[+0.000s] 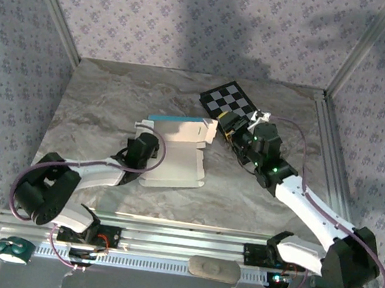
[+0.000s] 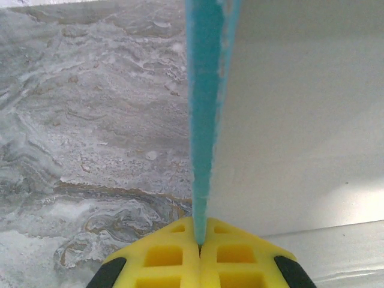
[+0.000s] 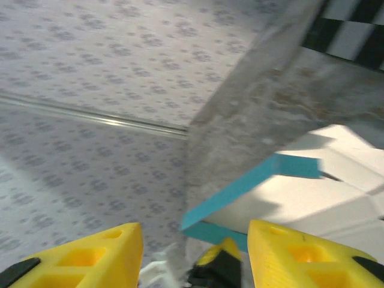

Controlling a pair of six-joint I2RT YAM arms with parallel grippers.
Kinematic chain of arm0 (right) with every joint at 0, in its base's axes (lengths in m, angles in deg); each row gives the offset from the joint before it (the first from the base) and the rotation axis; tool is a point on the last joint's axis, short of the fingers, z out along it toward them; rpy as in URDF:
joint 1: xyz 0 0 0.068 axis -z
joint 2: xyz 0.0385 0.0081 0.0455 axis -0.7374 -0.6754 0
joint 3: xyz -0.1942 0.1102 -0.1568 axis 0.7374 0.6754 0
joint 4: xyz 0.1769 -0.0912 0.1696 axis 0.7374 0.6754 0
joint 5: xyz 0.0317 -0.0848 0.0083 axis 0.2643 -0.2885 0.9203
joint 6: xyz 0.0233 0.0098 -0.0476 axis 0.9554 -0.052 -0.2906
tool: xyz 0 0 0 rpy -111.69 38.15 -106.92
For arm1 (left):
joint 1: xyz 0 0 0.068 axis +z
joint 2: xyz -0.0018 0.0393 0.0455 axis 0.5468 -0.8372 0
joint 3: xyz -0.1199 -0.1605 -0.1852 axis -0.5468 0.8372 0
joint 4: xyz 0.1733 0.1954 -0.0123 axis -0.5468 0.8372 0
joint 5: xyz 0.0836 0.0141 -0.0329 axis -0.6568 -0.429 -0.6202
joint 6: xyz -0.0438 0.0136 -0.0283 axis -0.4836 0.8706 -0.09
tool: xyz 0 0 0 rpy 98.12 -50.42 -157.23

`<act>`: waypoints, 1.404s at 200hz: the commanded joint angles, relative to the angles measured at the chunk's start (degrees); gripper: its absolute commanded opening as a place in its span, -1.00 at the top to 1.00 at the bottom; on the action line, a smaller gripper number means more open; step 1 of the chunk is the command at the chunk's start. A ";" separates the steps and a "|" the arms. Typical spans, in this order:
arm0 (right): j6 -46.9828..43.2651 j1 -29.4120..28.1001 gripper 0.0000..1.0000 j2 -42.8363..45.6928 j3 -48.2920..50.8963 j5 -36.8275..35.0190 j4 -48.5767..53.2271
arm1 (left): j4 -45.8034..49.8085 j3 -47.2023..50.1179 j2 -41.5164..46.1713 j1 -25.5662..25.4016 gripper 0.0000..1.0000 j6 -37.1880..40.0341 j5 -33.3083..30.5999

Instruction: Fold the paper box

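Turquoise on one face and white on the other, the box (image 1: 175,157) lies near the middle of the grey marbled worktop (image 1: 105,104), mostly flat with its white side up and a turquoise strip along its far edge. It sits between the two arms. The left pincer (image 1: 144,142) is at the box's left edge. In the left wrist view its yellow fingers (image 2: 171,258) are pressed together on a thin panel of the box that stands upright. That panel is turquoise toward the bare worktop on the left and white toward the right, where more white card spreads flat below it. The right pincer (image 1: 231,131) is just beside the box's far right corner, near a tabbed flap; whether it touches the card cannot be told from above. In the right wrist view its two yellow fingers stand wide apart with nothing between them, and beyond them a raised turquoise edge of the box runs over white card. A black-and-white checkerboard (image 1: 231,101) lies flat on the worktop just behind the right pincer, near the box's far right corner; whether the two touch I cannot tell. Patterned wallpaper (image 1: 195,16) covers the walls around the worktop.
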 commanded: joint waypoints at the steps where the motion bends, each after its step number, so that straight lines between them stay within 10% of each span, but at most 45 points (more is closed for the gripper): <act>1: 0.78 1.31 0.01 -4.34 -0.81 4.15 4.99 | -8.70 2.35 0.61 0.01 1.00 2.80 -0.14; 178: -1.88 1.71 0.02 -27.02 -20.32 12.18 11.62 | -11.63 2.91 0.02 -0.40 1.00 6.80 4.50; 281: 0.85 0.71 0.78 -25.64 -16.34 10.57 8.58 | -10.24 2.12 0.15 -0.63 1.00 6.24 4.75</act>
